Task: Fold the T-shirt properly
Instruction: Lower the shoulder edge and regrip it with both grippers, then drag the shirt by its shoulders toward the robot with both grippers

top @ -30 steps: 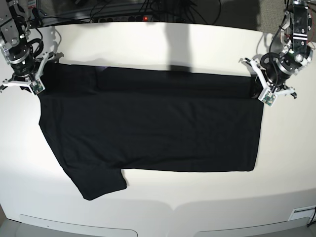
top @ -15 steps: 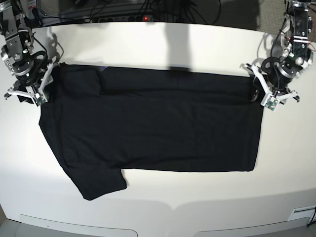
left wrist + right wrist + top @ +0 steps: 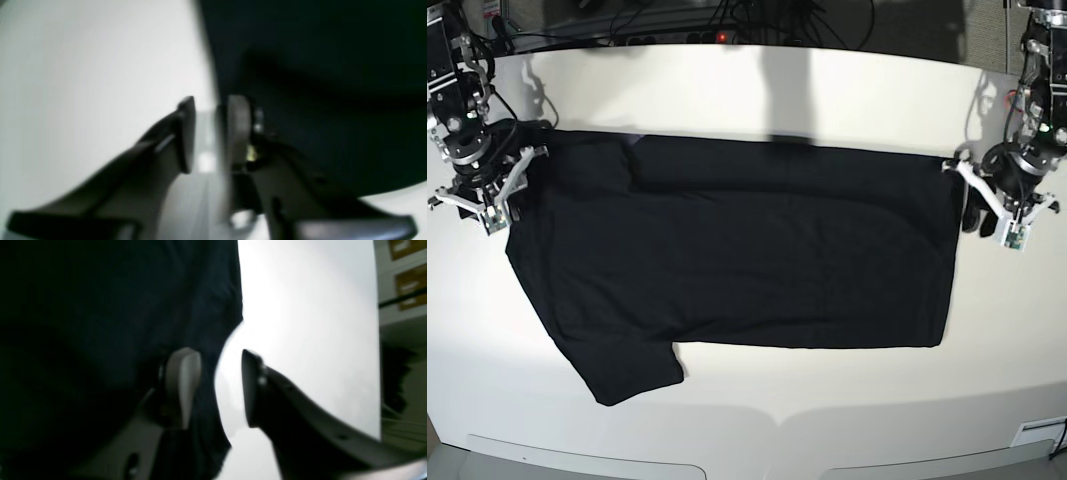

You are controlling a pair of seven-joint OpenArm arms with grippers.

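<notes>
Item, T-shirt (image 3: 737, 250): black, far side folded over on the white worktop (image 3: 757, 90), plain side up, one sleeve jutting at the near edge, lying between the two claws. Left claw (image 3: 208, 133): jaws parted with a bare gap, holding nothing, one finger over the worktop and the other above the cloth's edge. Right claw (image 3: 220, 386): jaws parted and empty, straddling the shirt's opposite edge; cables (image 3: 727, 20) lie beyond the worktop's far rim.

T-shirt (image 3: 747, 250) partly folded on table (image 3: 847, 90), between pincers
</notes>
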